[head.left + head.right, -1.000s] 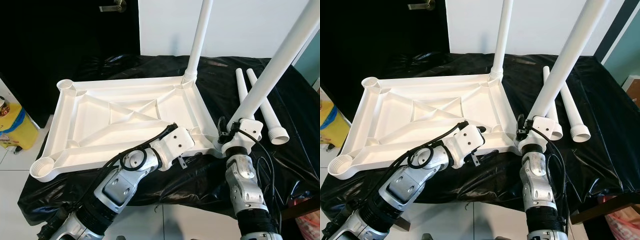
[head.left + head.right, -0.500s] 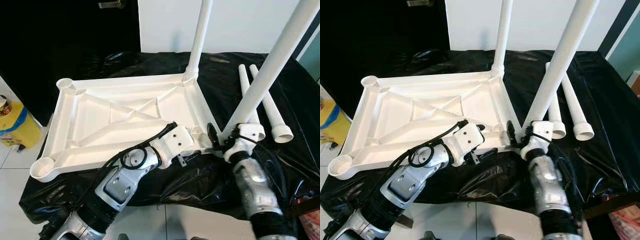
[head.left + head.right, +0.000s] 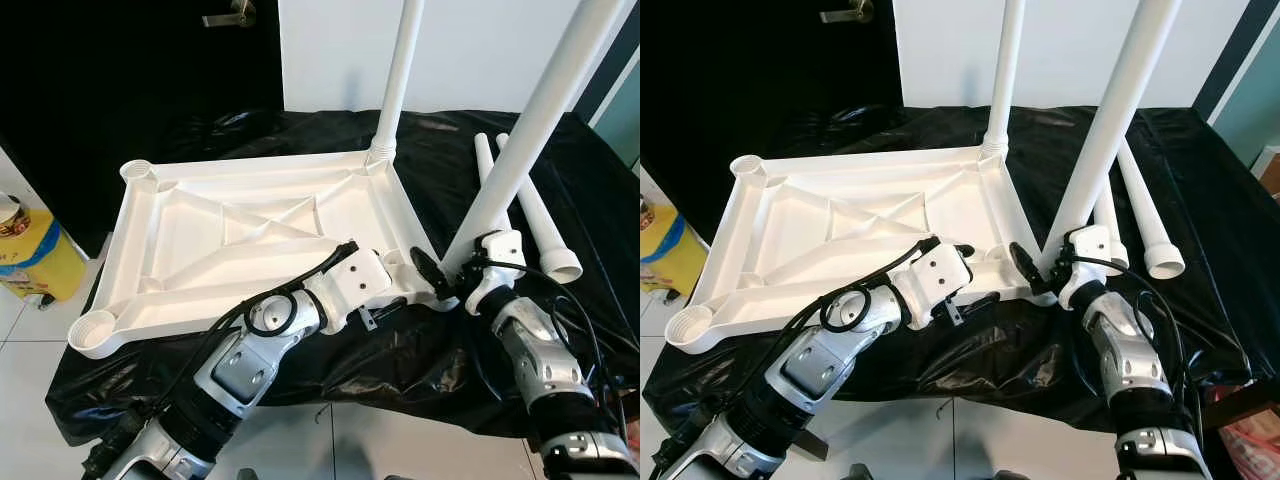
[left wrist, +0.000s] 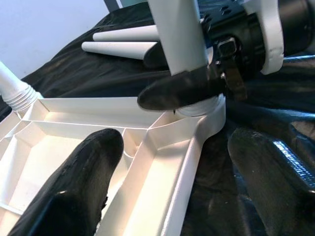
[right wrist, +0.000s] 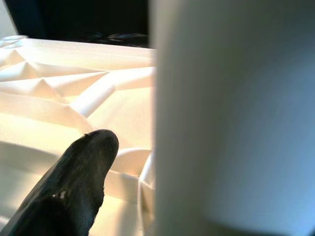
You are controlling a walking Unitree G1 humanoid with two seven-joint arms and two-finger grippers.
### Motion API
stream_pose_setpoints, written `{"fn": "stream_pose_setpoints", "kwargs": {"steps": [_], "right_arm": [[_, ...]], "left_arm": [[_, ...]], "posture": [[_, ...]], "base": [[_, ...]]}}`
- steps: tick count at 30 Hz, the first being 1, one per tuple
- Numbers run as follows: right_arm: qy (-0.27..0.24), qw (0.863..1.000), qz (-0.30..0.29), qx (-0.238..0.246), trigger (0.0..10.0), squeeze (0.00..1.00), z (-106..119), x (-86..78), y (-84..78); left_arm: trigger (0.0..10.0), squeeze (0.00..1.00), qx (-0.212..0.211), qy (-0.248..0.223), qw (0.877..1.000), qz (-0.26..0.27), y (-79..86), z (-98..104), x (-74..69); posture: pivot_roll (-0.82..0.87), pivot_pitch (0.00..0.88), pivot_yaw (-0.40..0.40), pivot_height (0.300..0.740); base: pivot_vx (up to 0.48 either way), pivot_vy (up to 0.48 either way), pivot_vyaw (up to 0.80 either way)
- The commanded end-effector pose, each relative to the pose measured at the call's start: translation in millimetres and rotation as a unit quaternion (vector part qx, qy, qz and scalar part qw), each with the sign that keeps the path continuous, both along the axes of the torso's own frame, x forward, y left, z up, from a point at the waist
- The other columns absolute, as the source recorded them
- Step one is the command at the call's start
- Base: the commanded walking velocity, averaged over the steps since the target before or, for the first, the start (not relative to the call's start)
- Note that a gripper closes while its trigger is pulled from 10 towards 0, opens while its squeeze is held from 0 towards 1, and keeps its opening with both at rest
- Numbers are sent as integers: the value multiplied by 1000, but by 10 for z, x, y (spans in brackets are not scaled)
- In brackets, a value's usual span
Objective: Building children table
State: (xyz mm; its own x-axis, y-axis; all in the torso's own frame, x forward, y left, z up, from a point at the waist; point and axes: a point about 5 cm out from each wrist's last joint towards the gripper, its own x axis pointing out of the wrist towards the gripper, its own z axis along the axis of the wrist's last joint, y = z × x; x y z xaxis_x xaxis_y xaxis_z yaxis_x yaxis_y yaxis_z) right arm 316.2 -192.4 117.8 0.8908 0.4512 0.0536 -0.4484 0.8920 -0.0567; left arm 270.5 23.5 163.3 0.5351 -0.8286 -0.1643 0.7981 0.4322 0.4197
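At a white table leg near its base, right gripper open round it at tabletop near corner socket | left gripper open, straddling tabletop's near edge | tabletop upside down on black sheet

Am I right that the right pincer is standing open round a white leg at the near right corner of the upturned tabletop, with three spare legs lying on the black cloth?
Not quite: two spare legs lie on the black cloth, as the left eye view shows. The right pincer does stand open round the white leg at the upturned tabletop's near right corner.
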Motion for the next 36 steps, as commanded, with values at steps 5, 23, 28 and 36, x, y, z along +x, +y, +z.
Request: {"fn": "stream_pose_setpoints", "kwargs": {"steps": [5, 23, 28, 36], "right_arm": [[24, 999, 23, -17, 0, 0, -85, 71, 1], [45, 998, -26, -22, 10000, 0, -211, 144, 63], [53, 994, -89, -23, 10000, 0, -255, 141, 75], [76, 981, -177, 9, 10000, 0, -365, 71, 161]], "left_arm": [[10000, 0, 4, 8, 1000, -14, 5, -65, -24], [10000, 0, -3, -17, 1000, 13, 5, -79, -21], [10000, 0, -17, -17, 999, 32, 17, -76, -12], [10000, 0, -19, -23, 998, 50, 42, -70, 6]], "posture": [[9, 0, -27, 740], [26, 0, -44, 740], [16, 6, -40, 740], [27, 25, -42, 740]], "base": [[0, 0, 0], [0, 0, 0], [0, 0, 0], [0, 0, 0]]}}
